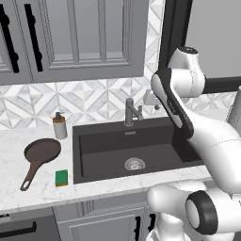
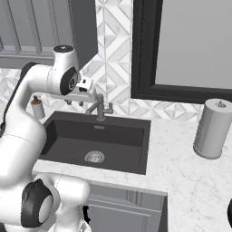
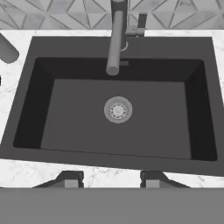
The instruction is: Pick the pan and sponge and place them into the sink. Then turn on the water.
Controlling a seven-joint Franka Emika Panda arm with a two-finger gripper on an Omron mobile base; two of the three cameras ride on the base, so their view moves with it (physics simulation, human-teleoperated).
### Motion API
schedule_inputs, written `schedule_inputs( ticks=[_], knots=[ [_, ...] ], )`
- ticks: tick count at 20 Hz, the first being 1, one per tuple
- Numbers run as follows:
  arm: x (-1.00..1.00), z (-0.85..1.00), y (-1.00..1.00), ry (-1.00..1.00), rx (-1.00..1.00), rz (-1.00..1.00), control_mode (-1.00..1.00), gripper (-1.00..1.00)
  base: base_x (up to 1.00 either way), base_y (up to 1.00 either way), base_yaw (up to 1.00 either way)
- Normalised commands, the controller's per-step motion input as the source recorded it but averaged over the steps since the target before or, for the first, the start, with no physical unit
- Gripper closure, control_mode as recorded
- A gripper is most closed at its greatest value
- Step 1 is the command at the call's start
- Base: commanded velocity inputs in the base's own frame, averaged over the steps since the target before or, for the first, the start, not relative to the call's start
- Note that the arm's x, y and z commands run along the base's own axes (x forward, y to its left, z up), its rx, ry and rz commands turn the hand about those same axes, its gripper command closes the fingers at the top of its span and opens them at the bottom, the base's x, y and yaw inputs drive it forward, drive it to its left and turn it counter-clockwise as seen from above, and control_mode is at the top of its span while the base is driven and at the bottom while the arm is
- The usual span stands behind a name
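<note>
The dark-brown pan [image 1: 42, 151] lies on the counter left of the sink [image 1: 108, 153], its thin handle pointing toward the front edge. Beside it, closer to the sink, the green sponge [image 1: 61, 177] rests flat. My gripper [image 1: 153, 101] [image 2: 77, 100] hangs above the black basin near the grey faucet [image 1: 131, 112], well away from both objects. In the hand view its fingertips [image 3: 70, 178] stand apart and the gripper [image 3: 110, 179] is open with nothing between them, looking down on the empty sink [image 3: 78, 113] and its drain [image 3: 118, 109]. Water is out of view.
A soap dispenser [image 1: 59, 125] stands at the back of the counter behind the pan. A grey paper-towel roll [image 2: 212, 128] stands on the counter right of the sink. Wall cabinets hang above the left counter, and a dark-framed window sits to the right of the faucet.
</note>
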Motion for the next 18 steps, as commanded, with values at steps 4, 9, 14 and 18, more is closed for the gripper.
schedule_inputs(
  ticks=[4,9,14,18],
  knots=[
    [-0.29,0.0,0.0,-0.04,0.0,0.01,-1.0,-1.0,0.0,0.0,0.0],
    [-0.99,-0.04,0.6,-0.16,0.0,0.09,-1.0,-1.0,0.0,0.0,0.0],
    [-0.55,-0.03,1.0,-0.01,0.0,0.0,-1.0,-1.0,0.0,0.0,0.0],
    [-0.08,-0.16,0.97,0.07,0.0,0.0,-1.0,-1.0,0.0,0.0,0.0]
  ],
)
